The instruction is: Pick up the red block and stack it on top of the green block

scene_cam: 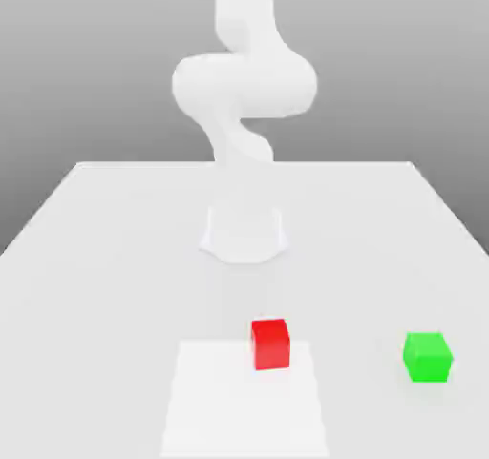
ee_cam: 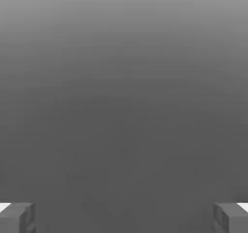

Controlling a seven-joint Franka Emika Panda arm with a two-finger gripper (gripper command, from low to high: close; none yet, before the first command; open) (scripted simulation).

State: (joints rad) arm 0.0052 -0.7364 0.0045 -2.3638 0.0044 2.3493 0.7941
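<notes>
The red block (scene_cam: pixel 270 343) rests on the white table (scene_cam: pixel 105 257) near its front, at the far edge of a paler square patch. The green block (scene_cam: pixel 427 357) sits apart from it, toward the exterior view's right, at about the same depth. In the hand view my gripper (ee_cam: pixel 124 217) is open: its two grey fingertips (ee_cam: pixel 17 217) stand far apart with nothing between them, against a plain grey background. Neither block is touched.
The white arm (scene_cam: pixel 244 85) rises from its round base (scene_cam: pixel 244 233) at the table's middle, behind the blocks. A paler square patch (scene_cam: pixel 244 405) lies on the table's front part.
</notes>
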